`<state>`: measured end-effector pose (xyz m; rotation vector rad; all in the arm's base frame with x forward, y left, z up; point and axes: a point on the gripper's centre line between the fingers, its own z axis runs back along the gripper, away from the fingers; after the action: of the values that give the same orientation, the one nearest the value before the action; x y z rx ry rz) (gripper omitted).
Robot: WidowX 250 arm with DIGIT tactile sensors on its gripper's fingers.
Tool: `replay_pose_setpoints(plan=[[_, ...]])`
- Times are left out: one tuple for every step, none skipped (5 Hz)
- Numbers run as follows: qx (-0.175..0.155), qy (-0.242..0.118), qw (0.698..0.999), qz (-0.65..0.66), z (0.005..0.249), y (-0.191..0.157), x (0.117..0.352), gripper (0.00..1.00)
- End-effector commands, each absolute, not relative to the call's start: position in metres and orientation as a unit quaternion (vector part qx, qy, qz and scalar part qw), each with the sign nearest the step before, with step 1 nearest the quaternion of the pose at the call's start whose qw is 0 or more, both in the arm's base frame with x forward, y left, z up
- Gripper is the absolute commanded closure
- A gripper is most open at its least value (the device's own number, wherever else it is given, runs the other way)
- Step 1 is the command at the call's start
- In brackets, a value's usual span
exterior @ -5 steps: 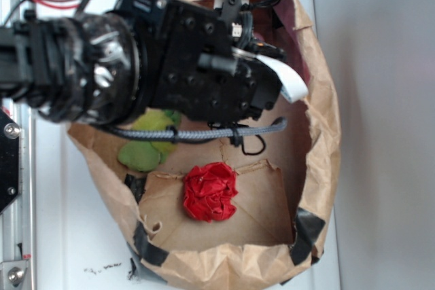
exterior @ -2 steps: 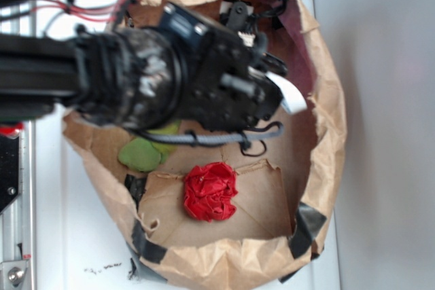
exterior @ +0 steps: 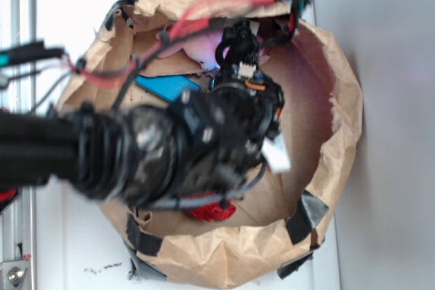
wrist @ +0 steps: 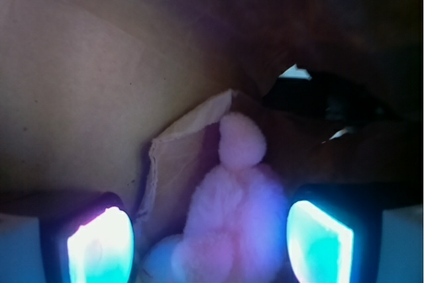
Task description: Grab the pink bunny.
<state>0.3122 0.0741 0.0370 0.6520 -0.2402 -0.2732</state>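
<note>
White tabletop [exterior: 75, 5] under everything, with a grey wall panel [exterior: 394, 127] filling the right side of the exterior frame and a metal rail [exterior: 17, 168] down the left edge. Crumpled brown paper bag [exterior: 343, 134], rolled open like a bowl and patched with black tape at the lower rim, takes up the middle of that frame. Black robot arm [exterior: 102, 157] enters from the left, blurred, with red cables looping over the bag's upper rim; its wrist reaches down into the bag toward the upper centre. Black gripper [wrist: 211, 240]: in the wrist view both fingers [wrist: 99, 246] stand wide apart at the lower left and lower right of the frame, their pads glowing cyan-white, nothing pinched between them. Small pale-pink plush bunny [wrist: 232, 210] sits in the gap between the two pads at lower centre of the wrist view, body rounded and fuzzy, a knob-like part pointing up toward frame centre; whether either pad touches it cannot be told. Bunny lies against a torn flap of the bag's brown paper floor. In the exterior view only a pink patch of it shows at upper centre, just left of the gripper. Red cloth ball [exterior: 211, 212] peeks out below the arm, lower centre. Blue flat object [exterior: 166, 86] lies left of the gripper, upper centre-left.
</note>
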Motion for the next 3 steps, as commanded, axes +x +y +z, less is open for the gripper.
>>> replay_pose_setpoints(plan=[[0.347, -0.121, 0.922, -0.124, 0.017, 0.077, 0.307, 0.00], [0.342, -0.124, 0.926, -0.104, 0.022, 0.080, 0.312, 1.00], [0.331, -0.146, 0.929, -0.083, 0.034, 0.085, 0.318, 0.00]])
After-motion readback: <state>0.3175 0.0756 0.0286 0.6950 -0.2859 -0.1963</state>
